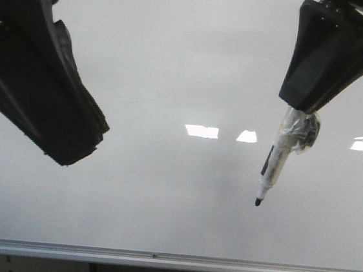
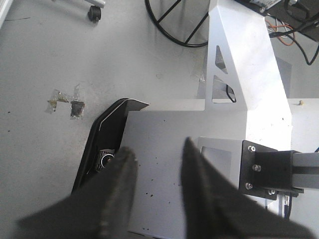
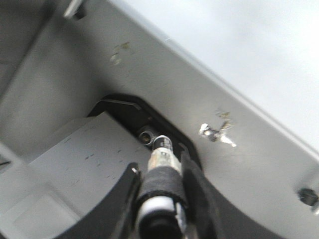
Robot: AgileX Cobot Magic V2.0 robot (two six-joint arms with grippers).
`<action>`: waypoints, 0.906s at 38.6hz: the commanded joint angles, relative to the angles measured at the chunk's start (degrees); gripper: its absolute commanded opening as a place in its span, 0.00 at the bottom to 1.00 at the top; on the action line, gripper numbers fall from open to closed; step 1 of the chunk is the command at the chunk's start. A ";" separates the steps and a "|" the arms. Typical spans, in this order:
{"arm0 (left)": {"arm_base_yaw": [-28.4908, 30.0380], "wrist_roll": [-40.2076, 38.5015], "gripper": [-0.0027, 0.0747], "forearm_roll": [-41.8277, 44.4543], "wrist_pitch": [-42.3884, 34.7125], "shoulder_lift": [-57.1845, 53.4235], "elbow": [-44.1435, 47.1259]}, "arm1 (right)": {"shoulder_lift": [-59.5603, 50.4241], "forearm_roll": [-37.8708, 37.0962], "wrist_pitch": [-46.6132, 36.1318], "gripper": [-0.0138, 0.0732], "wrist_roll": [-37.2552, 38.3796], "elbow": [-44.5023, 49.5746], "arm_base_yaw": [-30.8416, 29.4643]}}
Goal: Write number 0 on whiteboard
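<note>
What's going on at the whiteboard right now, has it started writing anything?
The right gripper holds a marker, tip pointing down in front of the whiteboard. Whether the tip touches the surface can't be told from here. No ink shows on the board in the front view, only bright light reflections, so the 0 isn't drawn yet. The left gripper is open and empty, off to the side.
</note>
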 commanded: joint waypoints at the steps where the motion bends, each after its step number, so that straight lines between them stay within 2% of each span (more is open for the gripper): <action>1: -0.45 0.07 0.04 -3.39 2.62 -1.79 -1.76 | -2.54 -1.04 -2.35 0.09 2.04 -1.89 -0.35; 2: -0.45 0.07 0.01 -3.39 2.62 -1.79 -1.76 | -2.54 -1.04 -2.63 0.09 2.29 -1.89 -0.35; 7: -0.45 0.07 0.01 -3.39 2.62 -1.79 -1.76 | -2.36 -2.76 -4.23 0.09 4.18 -4.38 -0.35; 14: -0.45 0.07 0.01 -3.39 2.62 -1.79 -1.76 | 0.14 -13.42 -2.77 0.09 11.56 -18.85 -0.35; 24: -0.45 0.07 0.01 -3.39 2.62 -1.79 -1.76 | 9.37 -14.30 -1.60 0.09 12.04 -41.01 -0.35; 29: -0.45 0.07 0.01 -3.39 2.62 -1.79 -1.76 | 13.10 -14.35 -1.60 0.09 12.25 -45.89 -0.35; 35: -0.45 0.07 0.01 -3.39 2.62 -1.79 -1.76 | 15.44 -14.76 -4.36 0.09 12.35 -46.97 -0.35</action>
